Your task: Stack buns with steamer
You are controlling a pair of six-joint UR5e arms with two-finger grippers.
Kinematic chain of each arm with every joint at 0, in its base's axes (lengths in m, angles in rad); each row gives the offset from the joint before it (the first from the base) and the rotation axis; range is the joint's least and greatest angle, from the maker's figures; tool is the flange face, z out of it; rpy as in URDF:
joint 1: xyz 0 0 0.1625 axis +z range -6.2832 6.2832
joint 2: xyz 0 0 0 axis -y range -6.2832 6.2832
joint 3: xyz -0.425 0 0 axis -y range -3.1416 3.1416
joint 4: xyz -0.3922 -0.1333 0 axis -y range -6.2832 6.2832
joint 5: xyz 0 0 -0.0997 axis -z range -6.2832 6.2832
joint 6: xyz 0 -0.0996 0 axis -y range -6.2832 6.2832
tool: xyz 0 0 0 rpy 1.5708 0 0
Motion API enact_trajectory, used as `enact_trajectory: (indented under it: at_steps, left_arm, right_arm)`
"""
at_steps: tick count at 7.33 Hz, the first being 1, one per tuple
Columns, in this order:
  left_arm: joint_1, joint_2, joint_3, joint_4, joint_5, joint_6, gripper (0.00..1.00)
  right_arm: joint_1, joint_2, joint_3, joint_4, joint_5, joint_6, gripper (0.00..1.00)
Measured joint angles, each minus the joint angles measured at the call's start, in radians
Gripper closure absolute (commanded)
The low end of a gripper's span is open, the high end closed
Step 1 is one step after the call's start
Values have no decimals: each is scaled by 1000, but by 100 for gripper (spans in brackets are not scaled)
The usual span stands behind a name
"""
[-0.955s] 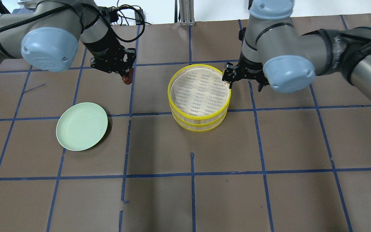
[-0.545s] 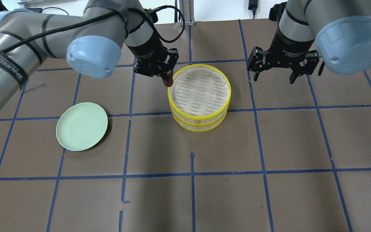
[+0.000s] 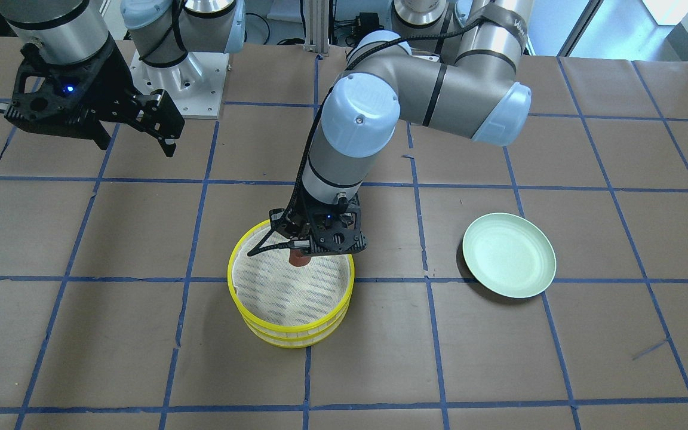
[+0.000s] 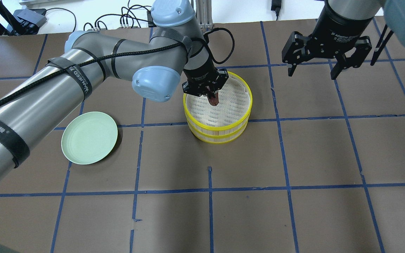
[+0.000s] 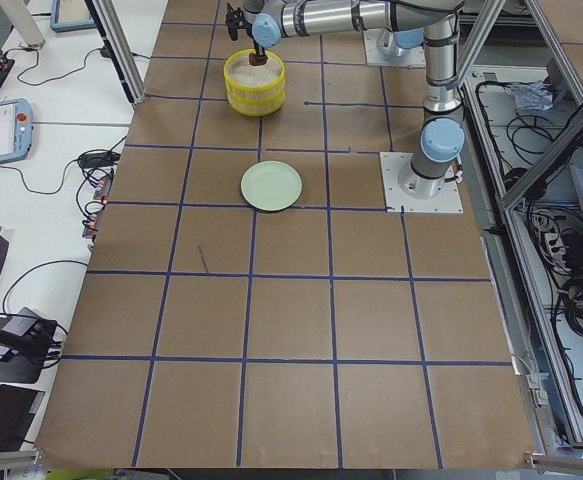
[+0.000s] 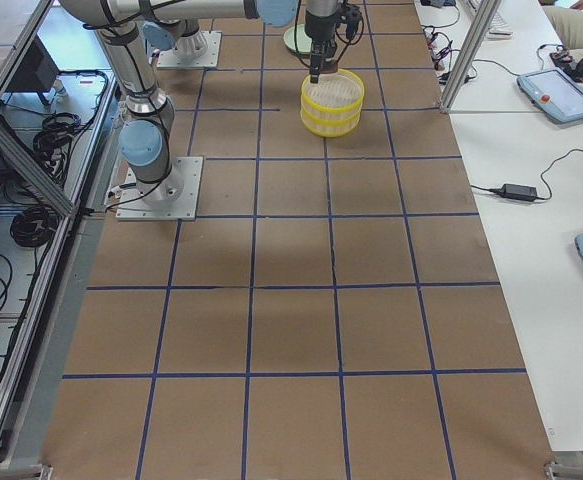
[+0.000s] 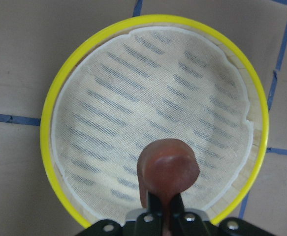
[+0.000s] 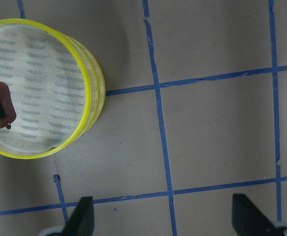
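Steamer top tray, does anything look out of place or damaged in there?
The liner cloth has a ragged, notched edge and leaves a bare strip of floor along one side of the top steamer tray. Nothing looks spilled or tipped.

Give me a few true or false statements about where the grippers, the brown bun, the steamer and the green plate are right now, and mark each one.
1. The left gripper holds the reddish-brown bun over the top tray of the steamer. True.
2. The right gripper is shut on a white bun. False: it is open and holds nothing, off to the side of the steamer.
3. The green plate sits inside the steamer. False: it lies on the table, apart from the steamer, on the left arm's side.
4. The steamer is two yellow-rimmed trays, one stacked on the other. True.
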Motion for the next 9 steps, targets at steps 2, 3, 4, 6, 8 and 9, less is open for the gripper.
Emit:
enact_trajectory:
  at_steps: [2,3,4,6,8,9]
  left_arm:
    - [-1,-15,0,44,4,-3,14]
    - [-1,-19,0,56,3,-2,13]
    - [-1,-20,0,61,4,3,13]
    - [0,-13,1,62,9,12,12]
    - [13,6,1,59,11,46,11]
    - [20,10,-5,58,10,53,10]
  right_arm:
    - [2,-1,0,8,1,-1,0]
    - [2,-2,0,8,2,-2,0]
    - [0,-2,-1,9,1,-2,0]
    - [-2,-2,-1,9,1,-2,0]
    - [1,-2,-1,9,1,-2,0]
    - [3,-2,0,9,2,-2,0]
